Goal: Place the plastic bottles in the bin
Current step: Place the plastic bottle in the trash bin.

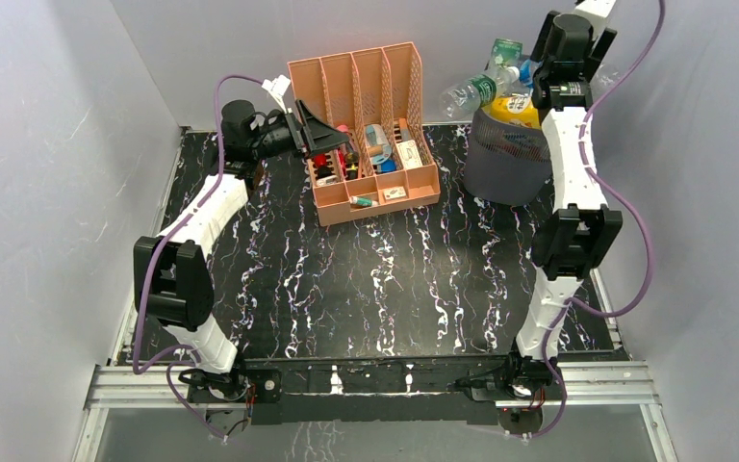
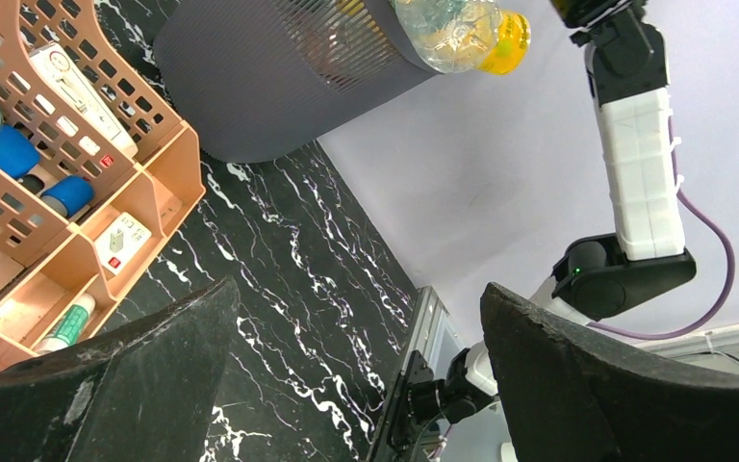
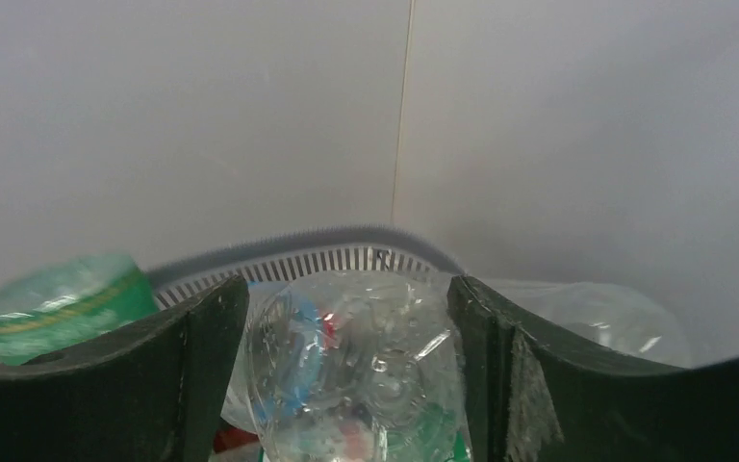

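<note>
Closest in, the right gripper is hanging over the heap with its fingers standing well apart. A crumpled clear bottle is lying between them, filling the gap from one pad to the other. Whether the pads are pressing it or only flanking it, I cannot tell. Just outside the left-hand finger in that view, a green bottle is poking up. Behind both, the bin is showing its ribbed rim against the corner of the walls.

From above, the wrist is hiding those fingers in part. That view is giving what the wrist camera is missing, though. The bin is standing at the far right of the table, overfull. A green-labelled bottle is jutting out leftward over its rim, and a yellow bottle is sitting at the top of the pile beneath the wrist.

Farther left, the left gripper is gaping wide and holding nothing, with mostly marbled tabletop showing between its fingers. It is hovering just beside the peach organizer, well apart from the bin. Its own camera is looking across at the bin's mesh wall from the side, an angle neither other view is offering. It is also catching the right arm rising above the bin.
</note>
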Robot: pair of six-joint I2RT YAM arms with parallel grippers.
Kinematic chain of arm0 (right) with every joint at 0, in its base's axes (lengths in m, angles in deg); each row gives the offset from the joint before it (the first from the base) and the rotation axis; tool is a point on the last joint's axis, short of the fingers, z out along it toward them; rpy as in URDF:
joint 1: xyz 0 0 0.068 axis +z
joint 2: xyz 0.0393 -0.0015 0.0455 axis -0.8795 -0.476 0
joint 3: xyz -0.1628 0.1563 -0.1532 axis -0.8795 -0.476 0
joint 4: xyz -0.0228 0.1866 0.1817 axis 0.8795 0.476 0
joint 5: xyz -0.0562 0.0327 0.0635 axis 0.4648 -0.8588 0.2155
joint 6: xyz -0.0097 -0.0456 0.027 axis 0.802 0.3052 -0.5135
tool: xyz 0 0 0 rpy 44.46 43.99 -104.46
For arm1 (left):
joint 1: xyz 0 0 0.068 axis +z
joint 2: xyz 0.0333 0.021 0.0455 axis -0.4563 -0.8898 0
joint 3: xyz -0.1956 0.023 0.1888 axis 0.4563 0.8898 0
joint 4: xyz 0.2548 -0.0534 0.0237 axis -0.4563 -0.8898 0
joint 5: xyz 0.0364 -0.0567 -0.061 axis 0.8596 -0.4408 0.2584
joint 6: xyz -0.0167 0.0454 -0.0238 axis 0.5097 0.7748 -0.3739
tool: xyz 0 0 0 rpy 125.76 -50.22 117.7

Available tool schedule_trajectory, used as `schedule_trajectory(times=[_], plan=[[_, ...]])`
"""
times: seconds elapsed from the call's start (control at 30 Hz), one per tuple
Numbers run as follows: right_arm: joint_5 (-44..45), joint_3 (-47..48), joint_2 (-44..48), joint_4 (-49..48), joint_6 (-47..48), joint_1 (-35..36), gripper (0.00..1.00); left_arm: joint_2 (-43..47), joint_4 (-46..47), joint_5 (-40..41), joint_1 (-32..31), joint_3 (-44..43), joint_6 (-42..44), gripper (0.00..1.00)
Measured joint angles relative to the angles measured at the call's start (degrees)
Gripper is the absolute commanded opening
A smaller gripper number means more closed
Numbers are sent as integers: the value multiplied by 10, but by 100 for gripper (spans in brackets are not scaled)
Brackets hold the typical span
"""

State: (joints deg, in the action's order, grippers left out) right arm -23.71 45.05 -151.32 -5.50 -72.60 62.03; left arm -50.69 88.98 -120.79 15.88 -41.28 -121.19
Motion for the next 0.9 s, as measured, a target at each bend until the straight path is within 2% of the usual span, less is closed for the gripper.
schedule_trajectory(times=[0.23, 0.9], plan=[[-15, 0, -12, 43, -5, 1, 98, 0, -1, 2, -7, 0, 0, 94], [-8, -1, 65, 59, -18, 1, 98, 0, -14, 6, -16, -3, 7, 94]])
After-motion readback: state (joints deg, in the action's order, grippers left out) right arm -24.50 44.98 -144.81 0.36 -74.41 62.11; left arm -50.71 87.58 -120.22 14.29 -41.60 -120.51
